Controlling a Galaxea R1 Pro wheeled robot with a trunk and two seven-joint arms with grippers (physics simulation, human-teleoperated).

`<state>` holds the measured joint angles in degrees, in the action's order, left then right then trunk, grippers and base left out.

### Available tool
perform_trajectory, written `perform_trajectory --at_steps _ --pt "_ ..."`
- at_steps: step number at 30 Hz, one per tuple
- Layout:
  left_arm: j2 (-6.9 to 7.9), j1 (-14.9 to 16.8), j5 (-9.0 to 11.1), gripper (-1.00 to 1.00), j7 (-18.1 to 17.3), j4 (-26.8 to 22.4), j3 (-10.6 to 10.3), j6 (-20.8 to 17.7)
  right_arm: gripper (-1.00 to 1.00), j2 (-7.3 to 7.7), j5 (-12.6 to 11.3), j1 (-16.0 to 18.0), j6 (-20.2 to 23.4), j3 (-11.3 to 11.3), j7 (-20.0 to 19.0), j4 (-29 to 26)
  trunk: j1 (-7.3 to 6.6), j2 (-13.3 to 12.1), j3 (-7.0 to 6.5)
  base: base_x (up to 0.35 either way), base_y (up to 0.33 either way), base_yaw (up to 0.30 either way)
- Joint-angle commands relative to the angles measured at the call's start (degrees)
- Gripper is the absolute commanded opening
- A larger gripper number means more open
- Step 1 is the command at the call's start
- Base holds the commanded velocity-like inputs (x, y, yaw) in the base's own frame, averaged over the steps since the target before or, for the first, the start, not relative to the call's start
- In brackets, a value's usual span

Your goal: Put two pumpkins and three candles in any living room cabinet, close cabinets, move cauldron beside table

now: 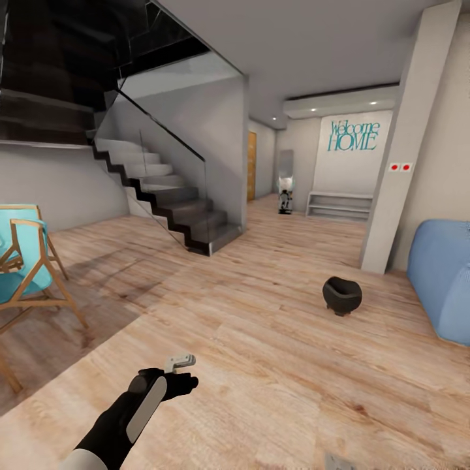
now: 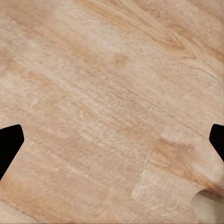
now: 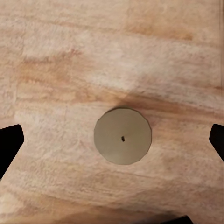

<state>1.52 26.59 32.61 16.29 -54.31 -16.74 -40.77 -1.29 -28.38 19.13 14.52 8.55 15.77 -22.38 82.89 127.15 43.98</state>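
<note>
- Tan and round, a candle (image 3: 122, 136) stands upright on the plank floor (image 1: 274, 365), seen end-on in the right wrist view, centred between the right gripper's (image 3: 112, 142) wide-spread fingertips (image 3: 9, 144) and not touching them.
- The black cauldron (image 1: 342, 294) sits on the floor near the blue sofa (image 1: 444, 281), well ahead of the left gripper (image 1: 181, 361).
- The left arm reaches forward, low over the floor; its wrist view shows the fingers (image 2: 9, 142) wide apart over bare planks, a pale round edge (image 2: 208, 206) at the corner.
</note>
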Motion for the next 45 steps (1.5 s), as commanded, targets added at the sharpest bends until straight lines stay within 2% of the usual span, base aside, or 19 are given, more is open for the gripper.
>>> perform_trajectory --at_steps 1,23,25,29,36,40,45 --pt "0.07 0.04 0.61 1.00 0.56 -0.09 -0.21 -0.09 1.00 0.05 -0.45 0.03 0.25 0.49 0.49 -0.12 0.22 0.44 0.25 0.000 0.000 -0.089" --pt "0.01 0.04 0.61 1.00 0.70 -0.12 -0.22 -0.09 1.00 0.24 -0.53 0.15 0.27 0.12 0.65 -0.10 5.05 9.27 4.20 0.000 0.000 -0.009" --pt "-0.06 0.04 0.61 1.00 0.70 -0.15 -0.22 -0.08 1.00 0.36 -0.58 0.87 0.36 0.05 0.93 -0.09 5.49 10.07 4.56 0.000 0.000 0.000" --pt "-0.14 0.04 0.59 1.00 0.85 -0.11 -0.22 -0.06 1.00 0.50 -0.71 4.84 0.42 -0.03 1.20 0.55 6.37 11.67 5.27 0.000 0.000 0.000" --pt "-0.01 0.04 0.60 1.00 0.64 -0.30 -0.18 -0.09 1.00 0.27 -0.64 6.19 0.30 -0.03 1.19 0.84 7.90 14.48 6.53 0.000 0.000 0.000" --pt "0.01 0.04 0.61 1.00 0.52 -0.37 -0.21 -0.09 1.00 0.24 -0.61 6.32 -2.83 0.03 1.17 3.12 8.78 16.09 7.25 0.000 0.000 0.000" --pt "0.06 0.04 0.61 1.00 0.50 -0.43 -0.20 -0.09 1.00 0.23 -0.48 6.35 -5.04 0.13 1.07 6.58 8.91 16.15 8.36 0.000 0.000 0.000"
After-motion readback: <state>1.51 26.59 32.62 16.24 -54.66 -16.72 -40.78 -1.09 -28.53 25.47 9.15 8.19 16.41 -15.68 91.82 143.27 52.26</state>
